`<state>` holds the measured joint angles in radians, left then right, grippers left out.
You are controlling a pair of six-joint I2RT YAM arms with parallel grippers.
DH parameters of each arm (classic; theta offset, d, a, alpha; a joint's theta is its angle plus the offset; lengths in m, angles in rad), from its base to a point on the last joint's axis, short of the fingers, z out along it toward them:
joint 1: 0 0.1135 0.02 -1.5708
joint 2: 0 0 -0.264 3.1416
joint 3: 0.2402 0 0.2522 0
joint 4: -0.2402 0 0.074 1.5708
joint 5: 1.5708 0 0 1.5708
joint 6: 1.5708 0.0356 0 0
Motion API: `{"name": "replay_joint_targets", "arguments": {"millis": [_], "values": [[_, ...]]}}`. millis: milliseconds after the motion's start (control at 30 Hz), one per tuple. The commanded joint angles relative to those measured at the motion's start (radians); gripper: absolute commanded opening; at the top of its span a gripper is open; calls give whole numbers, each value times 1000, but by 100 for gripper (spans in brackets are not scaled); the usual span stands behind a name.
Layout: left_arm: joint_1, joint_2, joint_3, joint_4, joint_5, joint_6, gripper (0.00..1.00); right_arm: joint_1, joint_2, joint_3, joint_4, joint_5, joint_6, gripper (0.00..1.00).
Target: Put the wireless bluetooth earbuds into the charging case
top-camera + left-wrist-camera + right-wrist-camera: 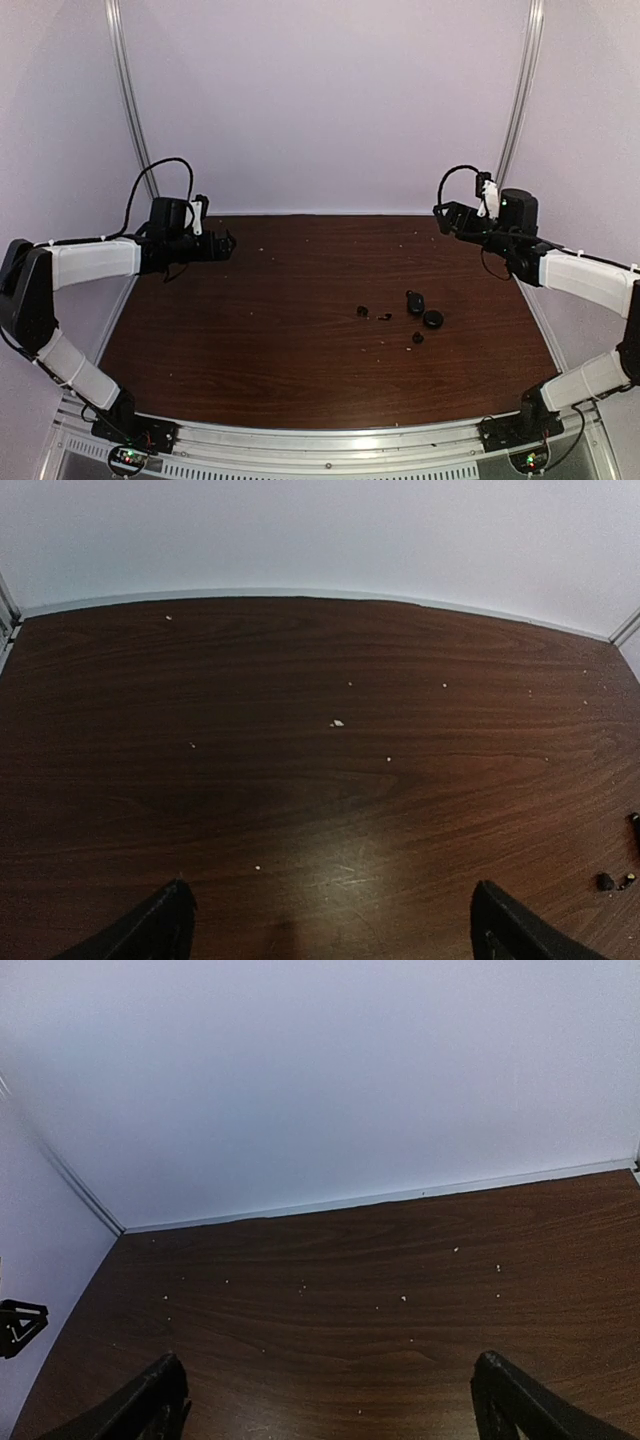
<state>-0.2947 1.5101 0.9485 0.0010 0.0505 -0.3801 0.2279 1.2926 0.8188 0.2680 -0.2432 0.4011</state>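
Observation:
The loose black pieces lie right of the table's centre in the top view. The charging case [433, 319] is the largest, with another black piece [415, 302] just behind it; I cannot tell whether they are joined. Two wireless bluetooth earbuds lie nearby, one [362, 311] to the left and one [418, 338] in front. The left bud [605, 881] also shows low at the right edge of the left wrist view. My left gripper [228, 243] [330, 920] hangs open at the far left, well away from them. My right gripper [440, 215] [330, 1390] is open at the far right, behind them.
A tiny dark scrap [385, 317] lies between the left bud and the case. Pale crumbs [337, 723] dot the dark wooden table [250, 330]. White walls close in the back and sides, with a metal rail [330, 440] along the near edge.

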Motion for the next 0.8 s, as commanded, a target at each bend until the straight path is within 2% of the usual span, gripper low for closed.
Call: {"name": "replay_joint_targets", "arguments": {"millis": [0, 500, 767], "values": [[-63, -5, -56, 157, -89, 0, 98, 65, -5, -11, -107, 102, -51, 100], [-162, -116, -179, 326, -131, 21, 98, 203, 166, 100, -527, 179, -146, 99], [-176, -98, -138, 312, -171, 3, 98, 258, 266, 121, -584, 253, -136, 85]]}}
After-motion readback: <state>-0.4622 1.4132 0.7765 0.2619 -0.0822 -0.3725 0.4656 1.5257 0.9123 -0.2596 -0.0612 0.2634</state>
